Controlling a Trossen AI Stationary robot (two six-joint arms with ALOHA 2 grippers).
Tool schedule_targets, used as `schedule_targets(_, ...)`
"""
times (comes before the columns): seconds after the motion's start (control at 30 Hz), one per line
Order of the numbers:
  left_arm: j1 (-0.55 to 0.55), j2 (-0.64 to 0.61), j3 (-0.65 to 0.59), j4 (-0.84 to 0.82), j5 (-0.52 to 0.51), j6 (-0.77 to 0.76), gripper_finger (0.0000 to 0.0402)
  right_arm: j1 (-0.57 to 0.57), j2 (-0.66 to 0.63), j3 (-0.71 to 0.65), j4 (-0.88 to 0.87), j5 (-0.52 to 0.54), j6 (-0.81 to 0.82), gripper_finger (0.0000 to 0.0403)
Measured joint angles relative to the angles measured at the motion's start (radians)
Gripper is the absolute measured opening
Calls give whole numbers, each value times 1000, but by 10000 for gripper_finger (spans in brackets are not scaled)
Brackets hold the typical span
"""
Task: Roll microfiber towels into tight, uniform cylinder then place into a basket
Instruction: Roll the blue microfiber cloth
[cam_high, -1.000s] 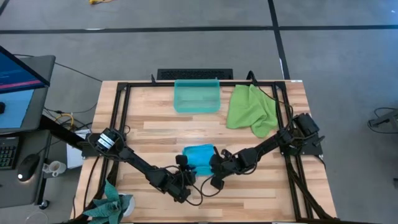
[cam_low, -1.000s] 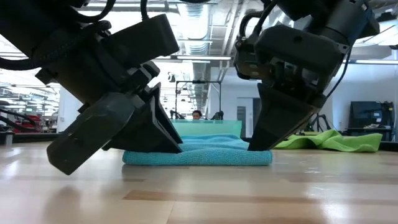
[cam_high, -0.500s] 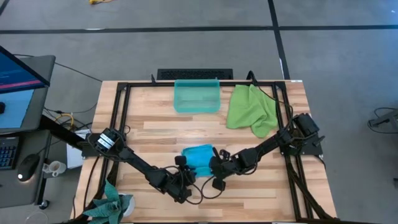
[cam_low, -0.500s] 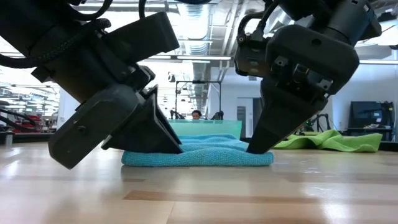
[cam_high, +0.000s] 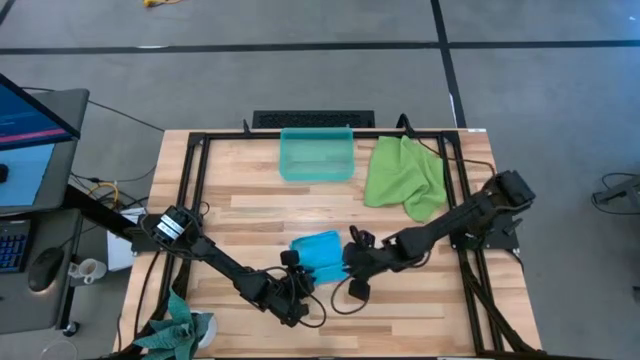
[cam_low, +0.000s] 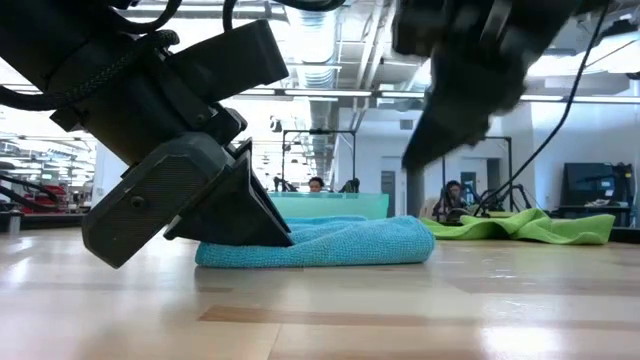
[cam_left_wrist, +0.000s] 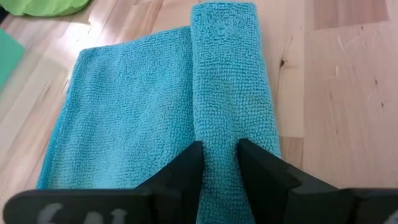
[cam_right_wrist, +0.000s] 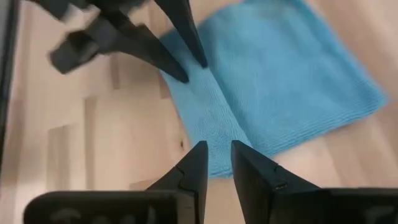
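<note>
The sky-blue towel (cam_high: 320, 255) lies on the table, partly rolled: a roll (cam_left_wrist: 227, 81) runs along its near edge and the rest lies flat (cam_left_wrist: 124, 118). My left gripper (cam_high: 300, 273) is shut on the roll's left end, low on the table (cam_low: 262, 222). My right gripper (cam_right_wrist: 217, 144) hangs above the towel's near right corner (cam_high: 348, 258), its fingers a narrow gap apart with nothing between them. The lime green towel (cam_high: 405, 178) lies crumpled at the far right. The basket (cam_high: 317, 155) stands at the far middle. My left gripper pinches the left end of the towel's roll (cam_left_wrist: 219, 155) between its two fingers (cam_left_wrist: 186, 168). They come slanting down from the table's near left and lie along the roll. The roll rests on the table and runs away from the fingers, the flat part beside it.
A black metal frame (cam_high: 190, 180) runs round the tabletop. Bare wood (cam_high: 260, 210) lies between the blue towel and the basket. A desk with a monitor (cam_high: 30, 120) stands off the table's left. People and benches (cam_low: 450, 195) show in the room behind.
My right gripper has come off the right end of the towel's roll and risen clear of it, tipping as it went. The roll's right end now stands rounder and fuller. My left gripper has rolled a little about its own line while staying on the roll.
</note>
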Motion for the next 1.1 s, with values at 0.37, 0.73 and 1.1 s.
schedule_targets(0.37, 3, 0, 0, 0, 1, 29, 102, 199, -33, -4, 8, 267, -366, 95)
schedule_targets(0.73, 4, 1, 8, -6, 2, 27, 102, 189, 115, -5, 123, 255, -587, 99)
schedule_targets(1.1, 3, 1, 9, -6, 0, 25, 103, 159, 187, 10, 161, 278, -656, 203)
